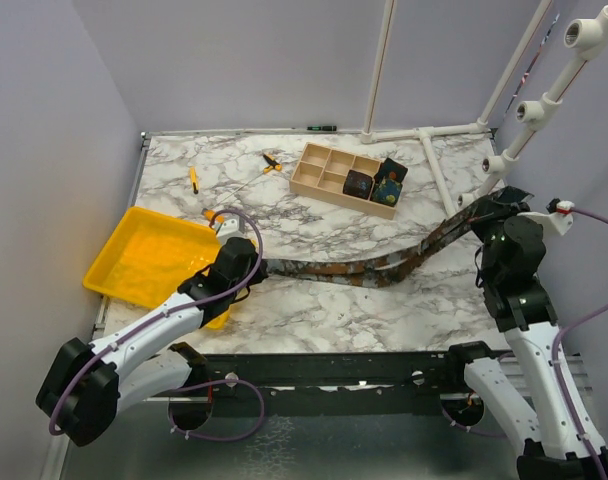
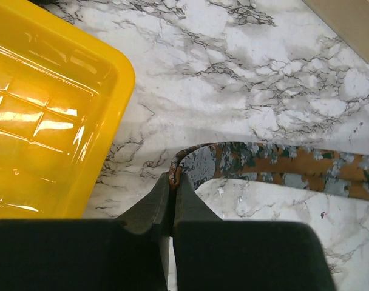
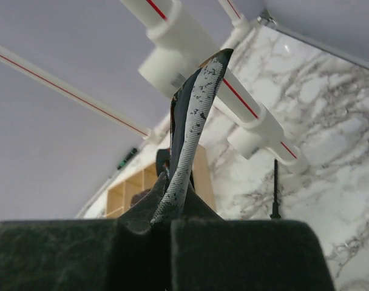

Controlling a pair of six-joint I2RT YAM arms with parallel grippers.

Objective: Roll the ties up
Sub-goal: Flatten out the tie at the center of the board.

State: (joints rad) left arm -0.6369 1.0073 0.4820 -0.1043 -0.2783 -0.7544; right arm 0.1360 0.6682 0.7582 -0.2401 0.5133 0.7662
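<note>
Beyond the left arm's base [image 1: 79,390], from above: left gripper [image 1: 252,262] beside the yellow tray [image 1: 144,262] and raised right gripper [image 1: 499,212] each pinching one end of the rust-brown tie [image 1: 364,270], strung over the marble table [image 1: 304,310]. Left wrist: fingers [image 2: 151,206] pressed together on its folded tip. Right wrist: fingers [image 3: 142,212] clamping the other end upright before white pipes [image 3: 245,109].

Tie [image 2: 281,162]: woven cloth, mottled, matt. Desk [image 1: 314,305]: marble-look, smooth, faint sheen. Tray [image 2: 121,70]: yellow plastic, glossy. Box [image 1: 300,178]: pale wood, matt. Pipes [image 3: 248,109]: white plastic, smooth. Left end effector [image 2: 173,182]: black, matt, possibly rubber.
</note>
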